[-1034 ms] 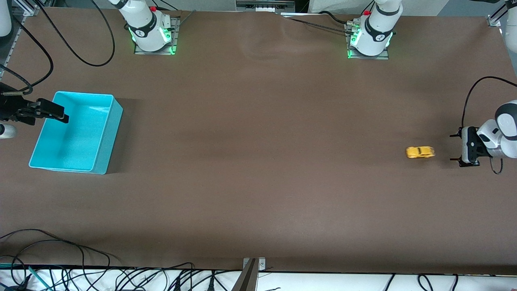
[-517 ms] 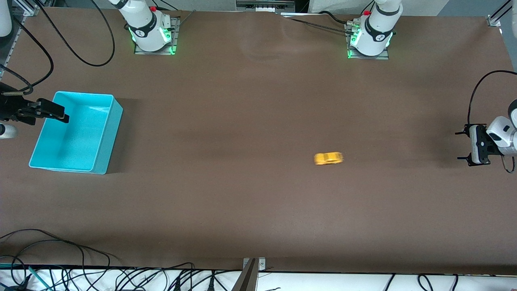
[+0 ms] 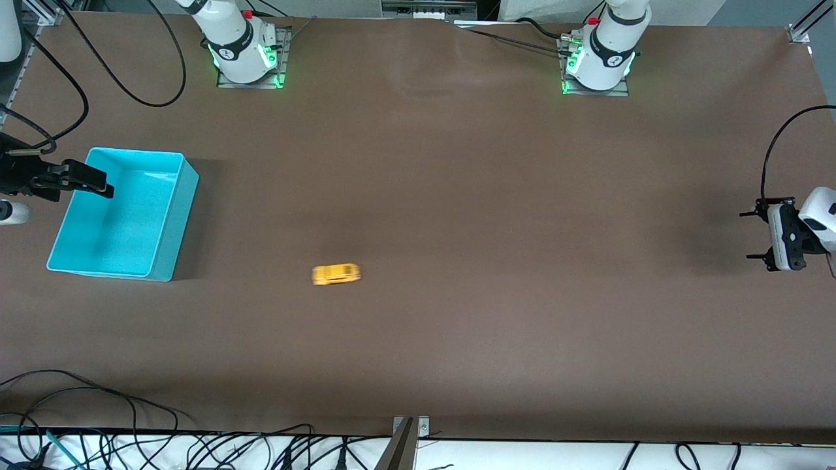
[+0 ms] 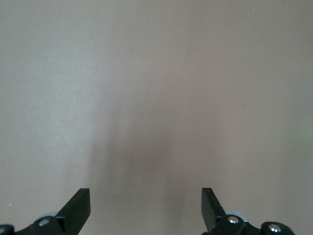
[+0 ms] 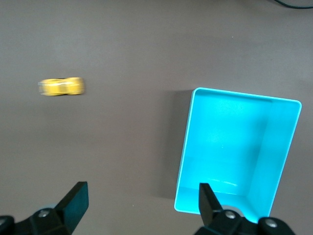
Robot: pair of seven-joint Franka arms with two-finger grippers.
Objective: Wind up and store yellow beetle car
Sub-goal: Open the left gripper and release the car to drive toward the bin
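Observation:
The yellow beetle car (image 3: 336, 274) rolls free on the brown table, blurred by its motion, a little nearer the front camera than the turquoise bin (image 3: 175, 219). It shows in the right wrist view as a yellow streak, the car (image 5: 61, 87), apart from the bin (image 5: 185, 147). My right gripper (image 3: 104, 186) hangs open and empty over the bin's rim at the right arm's end; in its wrist view the right gripper (image 5: 142, 193) has nothing between its fingers. My left gripper (image 3: 750, 235) is open and empty at the left arm's end; the left gripper (image 4: 145, 196) sees only bare table.
Black cables (image 3: 98, 398) lie along the table edge nearest the front camera, at the right arm's end. A metal bracket (image 3: 405, 434) sits at the middle of that edge. Both arm bases (image 3: 248, 59) stand on the table's robot side.
The car has run across the table from beside the left gripper toward the bin. The left gripper has drawn back toward its end of the table. The right gripper has stayed put.

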